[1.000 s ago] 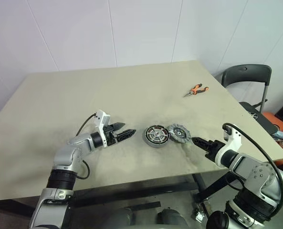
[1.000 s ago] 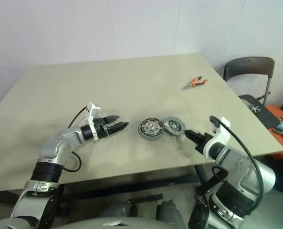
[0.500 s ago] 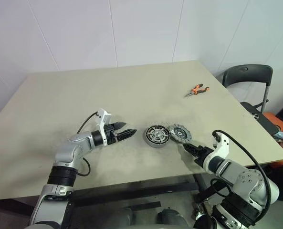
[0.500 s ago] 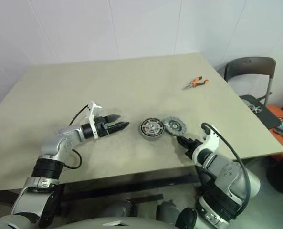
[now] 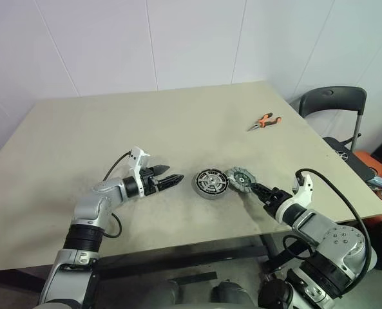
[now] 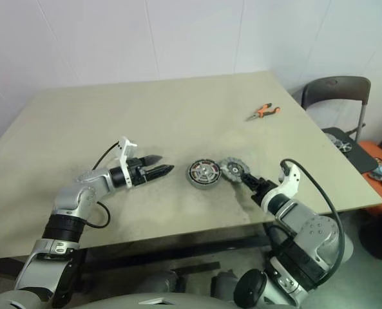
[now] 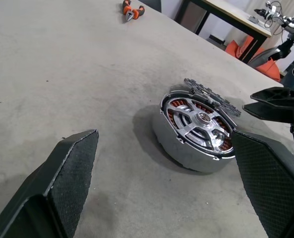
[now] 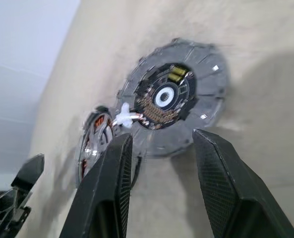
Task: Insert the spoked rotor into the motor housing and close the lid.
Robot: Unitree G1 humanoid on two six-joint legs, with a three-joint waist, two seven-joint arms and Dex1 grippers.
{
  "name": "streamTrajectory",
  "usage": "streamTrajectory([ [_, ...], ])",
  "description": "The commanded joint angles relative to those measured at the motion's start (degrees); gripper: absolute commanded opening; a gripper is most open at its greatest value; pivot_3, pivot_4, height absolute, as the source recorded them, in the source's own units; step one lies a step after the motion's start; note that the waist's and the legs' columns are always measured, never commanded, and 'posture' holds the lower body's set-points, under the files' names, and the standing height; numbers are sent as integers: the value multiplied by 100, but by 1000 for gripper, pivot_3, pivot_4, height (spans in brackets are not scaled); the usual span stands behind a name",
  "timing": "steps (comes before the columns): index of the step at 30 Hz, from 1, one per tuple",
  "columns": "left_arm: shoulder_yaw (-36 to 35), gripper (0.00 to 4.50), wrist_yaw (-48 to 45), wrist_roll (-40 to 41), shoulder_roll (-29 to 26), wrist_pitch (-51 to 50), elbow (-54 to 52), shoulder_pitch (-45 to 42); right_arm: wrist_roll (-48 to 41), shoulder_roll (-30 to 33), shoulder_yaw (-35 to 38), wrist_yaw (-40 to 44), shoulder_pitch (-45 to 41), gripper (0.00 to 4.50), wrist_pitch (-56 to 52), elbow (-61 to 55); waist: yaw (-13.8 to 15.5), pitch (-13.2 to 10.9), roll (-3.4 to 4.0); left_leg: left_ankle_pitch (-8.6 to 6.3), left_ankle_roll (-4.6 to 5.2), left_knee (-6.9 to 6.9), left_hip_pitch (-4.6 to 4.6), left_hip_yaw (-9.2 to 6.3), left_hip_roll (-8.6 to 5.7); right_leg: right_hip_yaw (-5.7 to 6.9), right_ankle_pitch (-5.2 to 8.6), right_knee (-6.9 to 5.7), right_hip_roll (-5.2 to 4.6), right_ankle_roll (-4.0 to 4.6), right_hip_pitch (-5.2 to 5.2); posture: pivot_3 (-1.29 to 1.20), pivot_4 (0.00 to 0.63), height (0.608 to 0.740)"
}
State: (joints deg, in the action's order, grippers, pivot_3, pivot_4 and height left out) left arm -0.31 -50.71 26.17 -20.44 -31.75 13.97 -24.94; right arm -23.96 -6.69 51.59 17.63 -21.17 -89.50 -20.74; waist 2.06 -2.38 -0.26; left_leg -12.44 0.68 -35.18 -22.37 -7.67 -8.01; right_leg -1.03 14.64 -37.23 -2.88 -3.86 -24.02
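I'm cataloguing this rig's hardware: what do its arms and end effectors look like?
Both arms are silver-grey metal with black joint bands. A black cable loops over each forearm to a white bracket at the wrist. The left end effector and right end effector each have two black tapered fingers; the fingers carry finely cross-hatched inner pads.

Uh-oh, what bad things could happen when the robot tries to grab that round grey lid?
The lid leans on the motor housing, so the open right gripper could push it off and make it slide away. A short white wire joins lid and housing; pulling hard might strain it. The open left gripper is not touching the housing, so the housing might scoot.
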Motion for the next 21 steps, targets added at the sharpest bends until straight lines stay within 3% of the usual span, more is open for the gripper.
streamTrajectory([
  [1,-26,4500,-39,-32,-3,136,-28,-166,-105,-724,76,-295,210,2011,282,288,5,0,0,0,0,0,0,0,0,-1,0,0,0,0,0,0,0,740],
  [14,-27,4500,-43,-74,12,131,-59,-140,-592,-750,-134,-808,331,2011,831,784,-41,6,5,1,0,-5,8,1,0,-2,0,-1,0,2,11,0,0,740],
  [21,-26,4500,-36,-74,8,120,-77,-140,-959,-844,-673,-1044,285,2011,1262,1211,-240,3,8,-2,0,-1,71,0,1,-1,26,11,0,-10,81,0,0,740],
])
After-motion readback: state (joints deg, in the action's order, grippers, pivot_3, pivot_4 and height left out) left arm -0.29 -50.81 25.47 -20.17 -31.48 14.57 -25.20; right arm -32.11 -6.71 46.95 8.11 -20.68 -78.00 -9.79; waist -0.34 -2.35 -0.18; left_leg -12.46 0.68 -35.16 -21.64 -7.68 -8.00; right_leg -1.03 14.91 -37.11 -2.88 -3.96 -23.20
